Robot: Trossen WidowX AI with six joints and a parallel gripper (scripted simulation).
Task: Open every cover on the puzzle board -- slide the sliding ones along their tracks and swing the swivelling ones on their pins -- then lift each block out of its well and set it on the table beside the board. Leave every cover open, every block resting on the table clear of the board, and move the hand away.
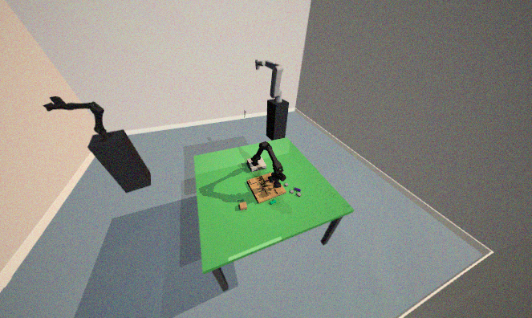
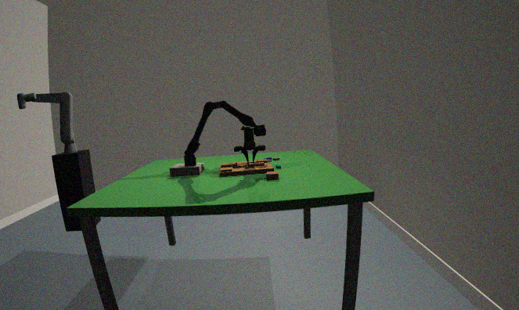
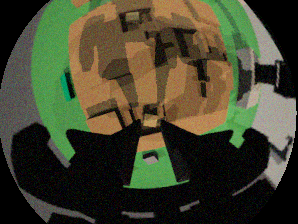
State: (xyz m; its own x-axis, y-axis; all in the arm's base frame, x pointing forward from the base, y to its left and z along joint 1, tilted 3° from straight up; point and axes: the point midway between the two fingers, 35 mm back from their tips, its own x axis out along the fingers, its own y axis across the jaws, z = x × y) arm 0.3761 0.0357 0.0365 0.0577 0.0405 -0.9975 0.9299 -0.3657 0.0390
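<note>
The wooden puzzle board (image 1: 269, 196) (image 2: 234, 171) (image 3: 140, 55) lies on the green table, with dark slots and covers; most cover positions are too small or shadowed to tell. My gripper (image 1: 277, 186) (image 2: 250, 164) (image 3: 151, 123) is partly open and points down, its fingertips low over the board on either side of a tan block (image 3: 149, 120) in a well. Another tan block (image 3: 132, 17) sits in a well farther up the wrist view. On the table beside the board lie a teal block (image 1: 273, 202) (image 2: 279, 167) (image 3: 67, 86), a purple block (image 1: 297, 189) and several small greyish pieces (image 1: 298, 194) (image 3: 150, 159).
An orange-brown block (image 1: 243, 205) (image 2: 272, 175) rests on the table near a board corner. The arm's pale base (image 1: 257, 165) (image 2: 186, 170) stands behind the board. Two other arms stand on black pedestals (image 1: 119, 161) (image 1: 277, 119) off the table.
</note>
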